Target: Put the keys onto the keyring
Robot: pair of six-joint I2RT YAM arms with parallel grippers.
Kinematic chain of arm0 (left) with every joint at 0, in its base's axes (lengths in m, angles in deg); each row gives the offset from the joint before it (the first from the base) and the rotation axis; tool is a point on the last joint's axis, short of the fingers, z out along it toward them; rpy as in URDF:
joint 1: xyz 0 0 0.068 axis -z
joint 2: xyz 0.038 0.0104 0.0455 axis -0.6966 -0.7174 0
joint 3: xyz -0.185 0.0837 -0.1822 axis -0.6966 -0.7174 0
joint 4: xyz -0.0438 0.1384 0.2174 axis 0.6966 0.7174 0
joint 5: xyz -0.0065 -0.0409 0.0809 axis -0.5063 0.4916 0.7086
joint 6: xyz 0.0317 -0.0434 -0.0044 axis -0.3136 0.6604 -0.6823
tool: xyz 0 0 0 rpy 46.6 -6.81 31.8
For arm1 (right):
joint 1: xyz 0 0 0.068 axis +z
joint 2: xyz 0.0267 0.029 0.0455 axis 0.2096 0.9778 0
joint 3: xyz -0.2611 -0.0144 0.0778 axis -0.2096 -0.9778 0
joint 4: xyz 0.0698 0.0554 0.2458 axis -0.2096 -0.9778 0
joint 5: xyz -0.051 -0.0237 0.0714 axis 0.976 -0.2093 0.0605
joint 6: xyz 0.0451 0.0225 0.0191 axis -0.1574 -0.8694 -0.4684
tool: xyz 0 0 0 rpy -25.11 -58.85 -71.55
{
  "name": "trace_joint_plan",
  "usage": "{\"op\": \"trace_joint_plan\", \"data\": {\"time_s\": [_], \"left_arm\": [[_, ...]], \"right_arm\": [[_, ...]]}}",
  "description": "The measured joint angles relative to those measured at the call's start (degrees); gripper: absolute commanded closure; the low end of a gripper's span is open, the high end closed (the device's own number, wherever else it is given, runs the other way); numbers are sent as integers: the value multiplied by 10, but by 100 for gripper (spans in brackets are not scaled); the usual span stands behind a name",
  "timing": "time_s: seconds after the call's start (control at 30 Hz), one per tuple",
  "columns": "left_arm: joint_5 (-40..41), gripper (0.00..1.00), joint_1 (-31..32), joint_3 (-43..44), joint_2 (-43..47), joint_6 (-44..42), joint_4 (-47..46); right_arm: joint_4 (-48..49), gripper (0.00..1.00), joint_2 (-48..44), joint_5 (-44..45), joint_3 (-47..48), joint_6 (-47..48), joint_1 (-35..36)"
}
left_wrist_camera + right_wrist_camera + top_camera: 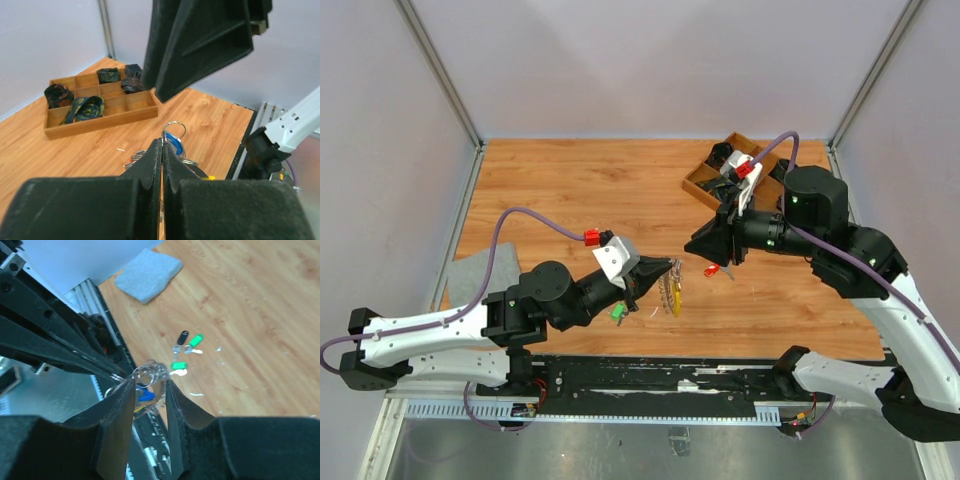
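From the top external view, the left claw (667,267) was pinched tight on the large silvery coiled-wire keyring (668,289). The keyring hung from the claw's tip above the wooden bench (570,190), with its yellow curved piece (677,302) at the lower side. The right claw (692,246) pointed at the keyring from the other side, close to it. A small red-tagged key (712,270) showed just beneath the right claw; whether it hung or lay on the bench could not be told. A green-tagged key (618,312) lay below the left claw. A brown wooden compartment tray (698,183) sat at the far right, and a grey cloth pad (470,272) lay at the left edge.

In the left wrist view, the two black fingers (150,165) were pressed together. Loops of the keyring and a blue-headed key (173,140) stuck out past their tips. The right claw loomed overhead. The tray held dark rolled items in several compartments.

In the right wrist view, the right claw's fingers (120,410) stood narrowly parted and gripped nothing. The coil of the keyring lay in the gap at their tips, with the blue-headed key just under it. Two green-tagged keys and a black-headed key (183,335) lay together on the bench beyond.
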Motion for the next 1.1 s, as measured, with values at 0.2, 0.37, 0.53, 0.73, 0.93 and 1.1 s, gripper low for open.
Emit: {"op": "trace_joint_plan", "data": {"time_s": [0.2, 0.37, 0.53, 0.73, 0.93, 1.1], "left_arm": [[40, 100, 0, -2, -5, 2, -8], [51, 99, 0, -2, -18, 2, -11], [51, 99, 0, -2, -19, 2, -14], [50, 99, 0, -2, -20, 2, -17], [48, 99, 0, -2, -20, 2, -20], [46, 99, 0, -2, -20, 2, -20]], "right_arm": [[35, 74, -12, -20, -42, -75, -3], [56, 73, -23, -28, -67, -112, -3], [62, 73, -27, -30, -76, -128, -3], [61, 73, -30, -32, -81, -129, -3], [59, 77, -29, -36, -84, -129, -3], [60, 80, -27, -47, -84, -129, -3]]}}
